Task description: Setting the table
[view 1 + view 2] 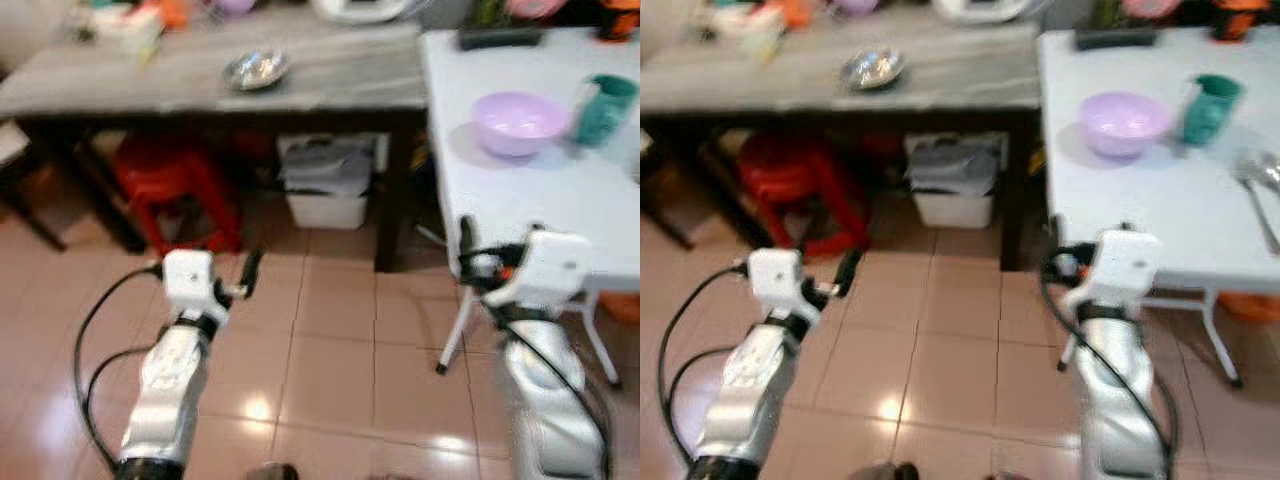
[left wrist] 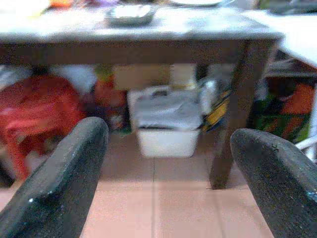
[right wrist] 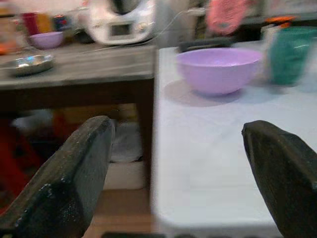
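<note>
A lilac bowl [image 1: 517, 123] and a teal cup [image 1: 603, 108] stand on the white table [image 1: 520, 200] at the right; a spoon [image 1: 1258, 200] lies to the right of the cup. A metal dish [image 1: 256, 69] sits on the grey wooden table [image 1: 330, 75] at the back. My right gripper [image 3: 181, 173] is open and empty at the white table's near edge, facing the bowl [image 3: 218, 69]. Over the floor, my left gripper [image 2: 168, 173] is open and empty, facing the space under the grey table.
Under the grey table are a red stool [image 1: 175, 190] and a white bin [image 1: 327, 180]. A white appliance [image 3: 121, 22] and a small purple bowl [image 3: 46, 39] stand at the back of the grey table. Tiled floor [image 1: 330, 350] lies between my arms.
</note>
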### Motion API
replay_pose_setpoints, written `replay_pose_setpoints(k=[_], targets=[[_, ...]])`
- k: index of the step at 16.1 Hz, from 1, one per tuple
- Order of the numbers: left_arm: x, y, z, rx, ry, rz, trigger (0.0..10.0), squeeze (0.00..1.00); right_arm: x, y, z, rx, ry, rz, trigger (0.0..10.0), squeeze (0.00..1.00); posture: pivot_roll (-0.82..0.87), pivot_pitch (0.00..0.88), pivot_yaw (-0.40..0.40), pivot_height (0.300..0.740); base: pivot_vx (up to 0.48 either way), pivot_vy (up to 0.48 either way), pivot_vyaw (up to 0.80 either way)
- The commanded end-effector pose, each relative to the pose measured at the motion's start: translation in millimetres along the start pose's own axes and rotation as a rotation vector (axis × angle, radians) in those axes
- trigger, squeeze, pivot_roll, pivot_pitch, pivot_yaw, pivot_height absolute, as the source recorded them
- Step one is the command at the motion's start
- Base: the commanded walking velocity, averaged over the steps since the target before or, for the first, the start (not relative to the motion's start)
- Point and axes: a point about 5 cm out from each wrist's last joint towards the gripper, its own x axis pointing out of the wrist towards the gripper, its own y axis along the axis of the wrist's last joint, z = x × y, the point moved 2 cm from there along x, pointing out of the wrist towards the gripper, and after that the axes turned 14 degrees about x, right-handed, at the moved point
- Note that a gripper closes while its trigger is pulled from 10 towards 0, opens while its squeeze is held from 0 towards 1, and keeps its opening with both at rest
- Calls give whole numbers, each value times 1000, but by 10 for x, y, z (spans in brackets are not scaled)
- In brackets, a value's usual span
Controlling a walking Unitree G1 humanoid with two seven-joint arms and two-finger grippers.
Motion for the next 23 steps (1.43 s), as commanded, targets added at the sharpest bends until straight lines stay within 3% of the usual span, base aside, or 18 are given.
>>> replay_pose_setpoints(k=[1,8,13,23], targets=[[7,16,-4,1,2,7,10000,0,6,10,36,-11,-5,0,10000,0,-92,133,95,740,0,-394,438],[7,9,16,-8,-7,5,10000,0,6,-12,53,-1,-17,-13,10000,0,-93,134,93,740,0,-395,0],[17,18,31,-11,-12,10,10000,0,10,-12,50,10,-15,-10,10000,0,-93,134,93,740,0,-379,-441],[18,84,-4,-28,-28,57,10000,0,20,9,22,-5,3,1,10000,0,-95,132,93,740,0,0,0]])
